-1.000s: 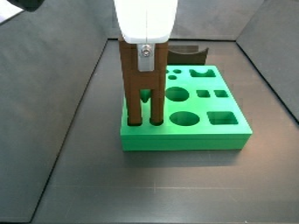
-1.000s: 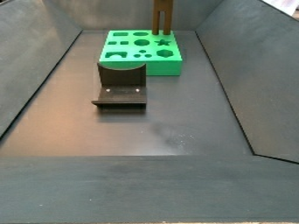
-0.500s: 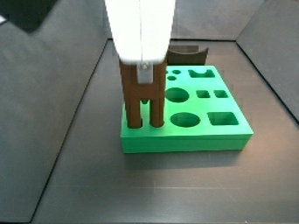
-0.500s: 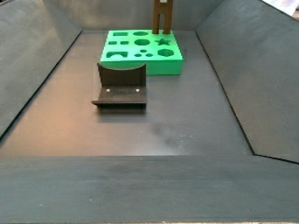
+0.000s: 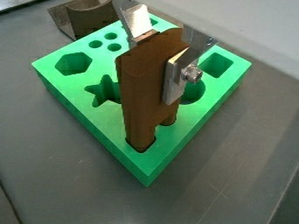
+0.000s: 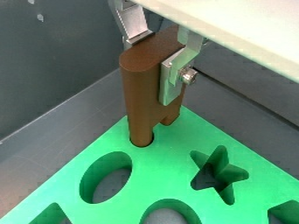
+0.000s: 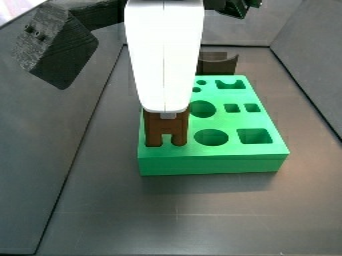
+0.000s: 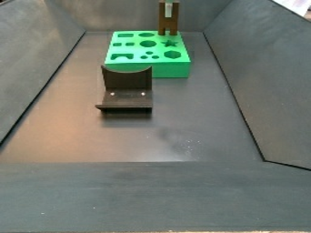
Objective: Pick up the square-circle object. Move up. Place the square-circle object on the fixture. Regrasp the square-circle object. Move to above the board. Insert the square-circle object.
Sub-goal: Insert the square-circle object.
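Observation:
The square-circle object [image 5: 146, 92] is a tall brown peg standing upright, its two legs sunk in two holes at a corner of the green board [image 5: 93, 131]. My gripper [image 5: 159, 51] is shut on the peg's upper part, one silver finger on each side. In a wrist view the peg [image 6: 142, 92] enters the board [image 6: 159, 163] beside an oval hole and a star hole. In a side view the gripper's white body hides all but the peg's lower part [image 7: 163, 131]. The fixture [image 8: 125, 90] stands on the floor apart from the board [image 8: 183, 62].
Grey sloping walls enclose the dark floor on all sides in both side views. The fixture [image 7: 218, 60] sits just behind the board [image 7: 214, 161]. A dark camera body [image 7: 60, 50] hangs beside the arm.
The gripper has come straight down with the peg, and the peg now stands lower, deeper in the board's corner holes.

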